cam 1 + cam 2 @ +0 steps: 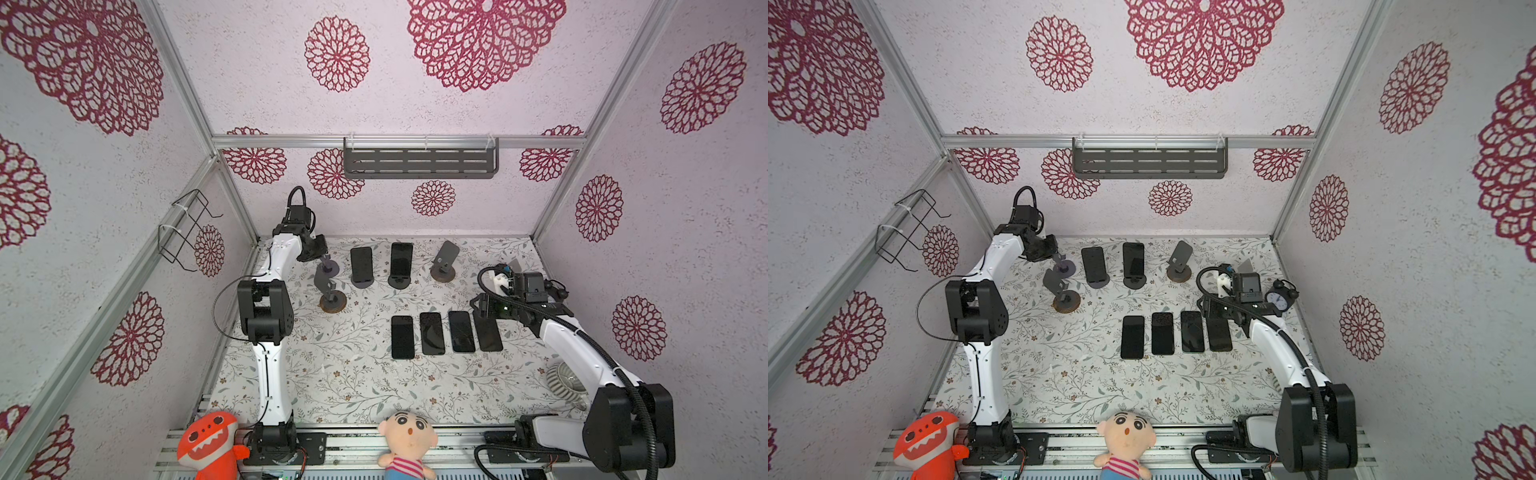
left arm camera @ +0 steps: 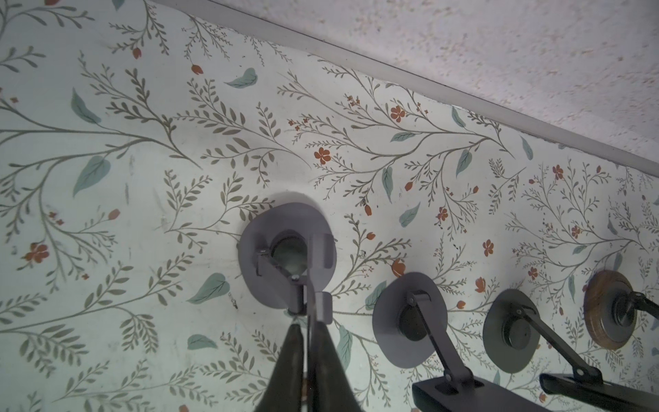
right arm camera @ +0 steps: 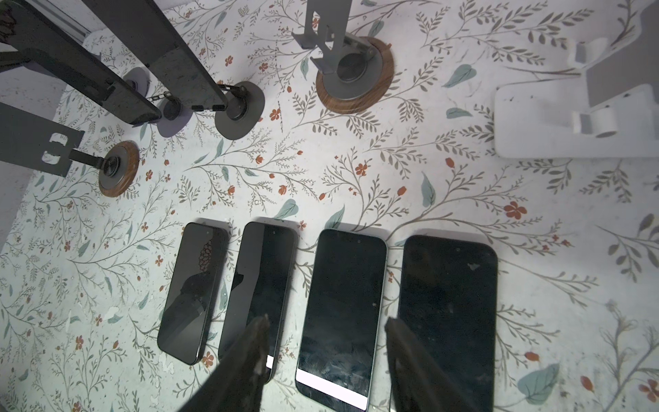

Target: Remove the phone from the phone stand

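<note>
On the worktop [image 1: 332,382], four flat phones [image 1: 432,333] lie in a row. Behind them, a phone [image 1: 360,264] and its neighbour [image 1: 401,258] lean on phone stands [image 1: 362,283]. Left fingers [image 2: 290,360] flank the plate of an empty stand [image 2: 281,221] just beside the phone; whether they grip it is unclear. Right fingers [image 3: 249,356], parted and holding nothing, hover over the row.

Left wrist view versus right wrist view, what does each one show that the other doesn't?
Only left wrist, clearly: the left gripper straddling the plate of the empty purple stand. Only right wrist: four flat phones, the white stand, the open right gripper. Both: the two phone-holding stands and a wood-based stand.
</note>
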Available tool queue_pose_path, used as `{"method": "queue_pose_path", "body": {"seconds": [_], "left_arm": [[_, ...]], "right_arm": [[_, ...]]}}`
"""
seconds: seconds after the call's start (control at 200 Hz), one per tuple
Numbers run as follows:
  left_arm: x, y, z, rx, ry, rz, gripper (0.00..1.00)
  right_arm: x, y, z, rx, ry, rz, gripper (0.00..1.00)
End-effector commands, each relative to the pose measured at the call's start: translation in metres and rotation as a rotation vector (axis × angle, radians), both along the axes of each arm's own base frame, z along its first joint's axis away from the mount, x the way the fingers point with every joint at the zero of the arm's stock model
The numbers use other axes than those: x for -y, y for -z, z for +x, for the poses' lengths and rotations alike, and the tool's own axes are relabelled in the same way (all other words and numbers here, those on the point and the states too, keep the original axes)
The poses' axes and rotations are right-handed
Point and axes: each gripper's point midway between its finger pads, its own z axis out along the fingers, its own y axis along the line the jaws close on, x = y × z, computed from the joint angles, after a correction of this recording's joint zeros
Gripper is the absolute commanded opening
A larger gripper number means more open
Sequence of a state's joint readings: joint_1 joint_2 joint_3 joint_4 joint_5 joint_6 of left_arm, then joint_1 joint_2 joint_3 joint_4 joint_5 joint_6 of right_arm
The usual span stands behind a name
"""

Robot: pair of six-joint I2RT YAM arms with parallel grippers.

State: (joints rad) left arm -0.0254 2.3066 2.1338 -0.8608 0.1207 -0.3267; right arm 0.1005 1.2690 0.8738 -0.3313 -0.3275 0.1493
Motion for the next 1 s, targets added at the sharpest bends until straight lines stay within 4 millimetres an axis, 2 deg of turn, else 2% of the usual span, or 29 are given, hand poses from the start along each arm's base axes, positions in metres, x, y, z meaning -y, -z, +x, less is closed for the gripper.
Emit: {"method": "queue_pose_path", "body": {"seconds": [0.0, 0.165, 0.255, 0.36, 0.52, 0.616, 0.656, 0.676, 0.746, 0.801, 0.886, 0.926, 0.996], "left_arm": [[0.003, 0.018, -0.006, -0.067, 0.036, 0.012, 0.29], [0.003, 0.008, -0.003, -0.038, 0.048, 0.013, 0.61], [0.003, -0.008, -0.002, -0.002, 0.061, 0.026, 0.72], [-0.004, -0.039, -0.002, 0.064, 0.069, 0.077, 0.75], [-0.009, -0.103, -0.012, 0.186, 0.074, 0.127, 0.76], [-0.014, -0.14, -0.027, 0.267, 0.067, 0.164, 0.75], [-0.018, -0.148, -0.035, 0.274, 0.06, 0.198, 0.75], [-0.02, -0.168, -0.044, 0.306, 0.05, 0.217, 0.74], [-0.027, -0.184, -0.062, 0.307, 0.018, 0.253, 0.73], [-0.023, -0.196, -0.078, 0.32, 0.008, 0.234, 0.74], [-0.004, -0.196, -0.103, 0.329, 0.026, 0.201, 0.81], [0.007, -0.189, -0.116, 0.315, 0.051, 0.199, 0.85], [0.022, -0.176, -0.137, 0.297, 0.067, 0.199, 0.85]], "right_arm": [[0.005, -0.016, -0.001, 0.049, 0.007, -0.022, 0.56], [0.006, -0.016, -0.001, 0.046, 0.008, -0.024, 0.56], [0.005, -0.018, 0.0, 0.053, 0.001, -0.022, 0.56], [0.005, -0.021, 0.001, 0.057, 0.0, -0.024, 0.57], [0.003, -0.023, 0.003, 0.07, -0.015, -0.025, 0.57], [0.002, -0.028, 0.007, 0.085, -0.011, -0.012, 0.57], [0.0, -0.031, 0.01, 0.093, -0.016, -0.002, 0.57], [-0.002, -0.033, 0.012, 0.097, -0.021, 0.005, 0.57], [-0.008, -0.039, 0.017, 0.114, -0.045, 0.028, 0.57], [-0.012, -0.044, 0.021, 0.131, -0.064, 0.04, 0.57], [-0.019, -0.052, 0.029, 0.155, -0.095, 0.052, 0.57], [-0.025, -0.057, 0.033, 0.17, -0.126, 0.071, 0.57], [-0.043, -0.065, 0.038, 0.201, -0.23, 0.13, 0.57]]}}
